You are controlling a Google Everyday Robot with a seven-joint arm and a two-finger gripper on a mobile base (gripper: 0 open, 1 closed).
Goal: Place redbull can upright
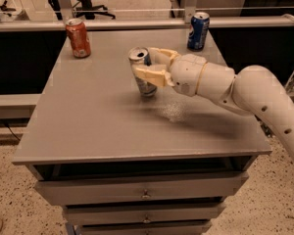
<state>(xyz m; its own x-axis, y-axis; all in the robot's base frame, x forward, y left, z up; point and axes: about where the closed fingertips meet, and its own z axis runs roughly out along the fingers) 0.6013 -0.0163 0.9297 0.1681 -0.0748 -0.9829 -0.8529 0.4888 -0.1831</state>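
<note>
One slim redbull can (146,86) in tool (143,64)

We see the slim silver-and-blue redbull can (146,85) standing upright near the middle of the table (88,126). Our gripper (143,61) is opening around its upper half from the right.
</note>
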